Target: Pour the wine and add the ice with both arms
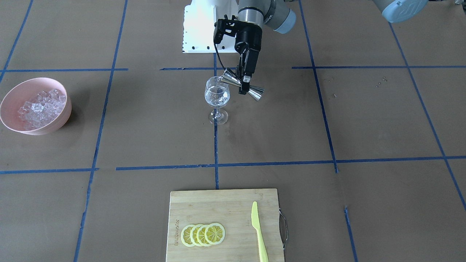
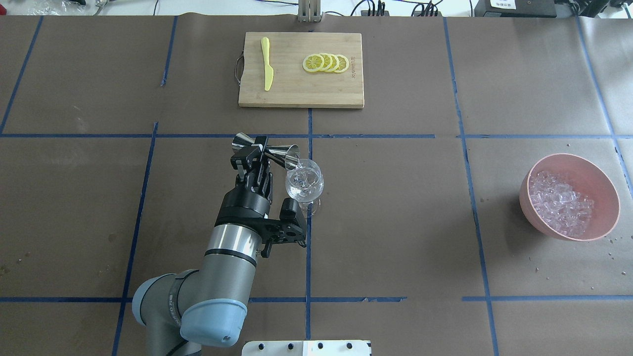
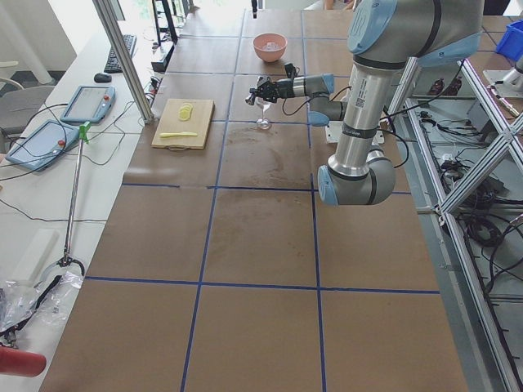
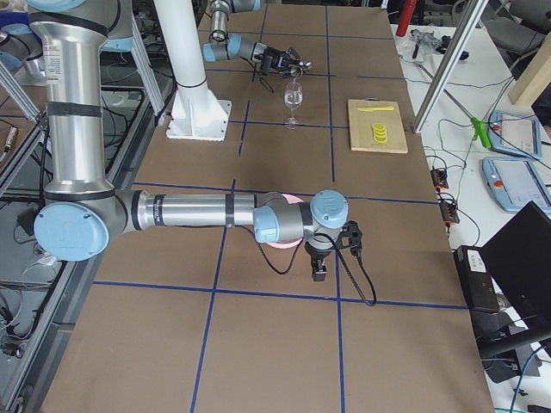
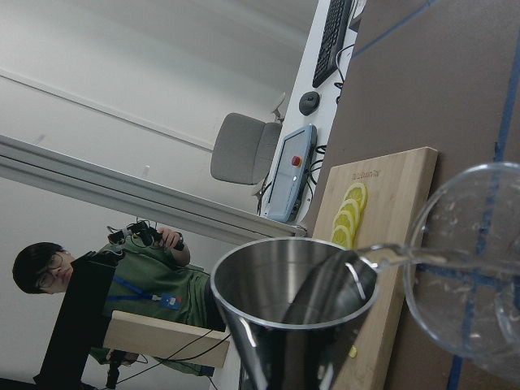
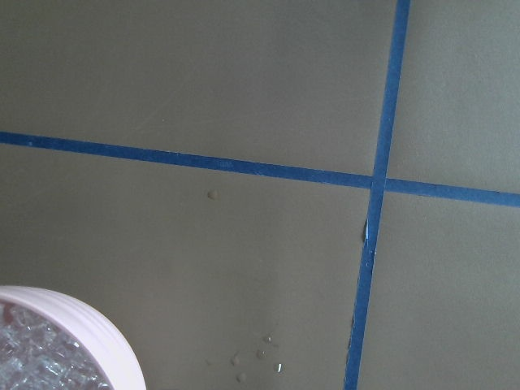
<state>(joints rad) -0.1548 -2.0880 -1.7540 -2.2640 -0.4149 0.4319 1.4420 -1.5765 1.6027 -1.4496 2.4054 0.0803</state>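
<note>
My left gripper (image 1: 243,86) (image 2: 259,151) is shut on the waist of a steel double-cone jigger (image 1: 229,77) (image 2: 285,153) and holds it tilted over a stemmed glass (image 1: 217,109) (image 2: 305,184). A thin stream of clear wine (image 5: 390,257) runs from the jigger's rim (image 5: 292,313) into the glass, and some wine (image 1: 217,97) lies in its bowl. A heap of ice cubes (image 1: 40,107) (image 2: 559,202) fills a pink bowl (image 1: 54,123) (image 2: 601,183). My right gripper (image 4: 318,267) shows only in the exterior right view, low beside the bowl; it is open.
A wooden cutting board (image 1: 218,207) (image 2: 296,89) holds lemon slices (image 1: 203,234) and a yellow plastic knife (image 1: 258,233). The white pedestal (image 1: 198,29) stands behind the glass. The right wrist view shows the bowl's rim (image 6: 89,333) and blue tape lines.
</note>
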